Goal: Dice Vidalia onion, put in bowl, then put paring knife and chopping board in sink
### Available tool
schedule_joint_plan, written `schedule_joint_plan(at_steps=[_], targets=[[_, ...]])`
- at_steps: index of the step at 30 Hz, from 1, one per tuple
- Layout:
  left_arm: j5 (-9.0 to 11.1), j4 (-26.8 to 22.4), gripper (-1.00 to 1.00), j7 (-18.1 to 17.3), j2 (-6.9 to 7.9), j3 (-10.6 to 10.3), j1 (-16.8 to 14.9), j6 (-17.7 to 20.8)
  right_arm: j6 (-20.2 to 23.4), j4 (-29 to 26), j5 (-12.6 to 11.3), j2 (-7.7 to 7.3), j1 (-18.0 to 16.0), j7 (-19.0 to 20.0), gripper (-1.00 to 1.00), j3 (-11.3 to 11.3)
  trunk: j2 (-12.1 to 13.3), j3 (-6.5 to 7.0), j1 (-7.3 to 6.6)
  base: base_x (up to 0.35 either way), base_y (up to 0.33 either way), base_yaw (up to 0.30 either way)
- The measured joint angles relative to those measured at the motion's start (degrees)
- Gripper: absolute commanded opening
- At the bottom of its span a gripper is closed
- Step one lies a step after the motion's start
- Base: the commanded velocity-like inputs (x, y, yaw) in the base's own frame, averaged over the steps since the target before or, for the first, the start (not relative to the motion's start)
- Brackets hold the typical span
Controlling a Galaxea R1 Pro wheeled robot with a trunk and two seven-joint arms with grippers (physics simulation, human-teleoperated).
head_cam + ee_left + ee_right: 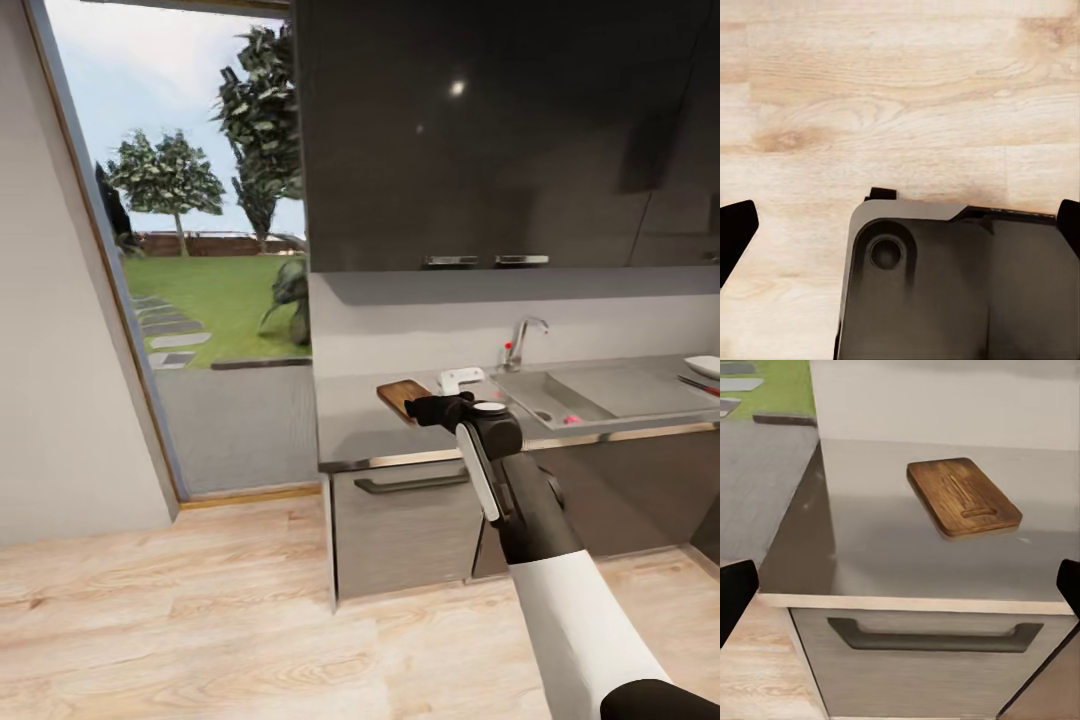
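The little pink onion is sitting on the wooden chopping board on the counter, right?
Not quite. The chopping board is bare on the countertop, as the right wrist view shows. The head view shows the pink Vidalia onion down in the sink, further along the counter.

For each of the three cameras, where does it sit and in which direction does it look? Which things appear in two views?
Head view: from the robot's head, forward and down at the countertop, sink and right gripper.
Left wrist view: on the left arm, facing down at the wood floor; dark fingertips at the edges.
Right wrist view: on the right arm, facing the chopping board from the counter's front.
Shared: head and right wrist views both show the board and countertop.
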Motion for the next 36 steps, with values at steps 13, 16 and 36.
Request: schedule_joint_plan(at_steps=[13,16,36], targets=[[-0.01,0.42,1.00,0.00,-0.08,0.00,0.00,0.01,-0.01,3.30,-0.09,0.14,0.03,-6.08,1.00,-1.40,0.00,0.00,0.00,0.268,0.220,0.000],[0.00,0.44,1.00,0.00,-0.08,0.00,0.00,0.01,-0.04,4.43,-0.05,0.24,0.03,-6.25,1.00,-4.33,0.00,0.00,-0.01,0.277,0.208,0.000],[-0.06,0.46,1.00,0.00,-0.08,-0.02,0.00,0.01,-0.39,7.01,-0.14,0.19,0.02,-10.46,1.00,-16.03,0.00,0.00,-0.01,0.295,0.133,0.000]])
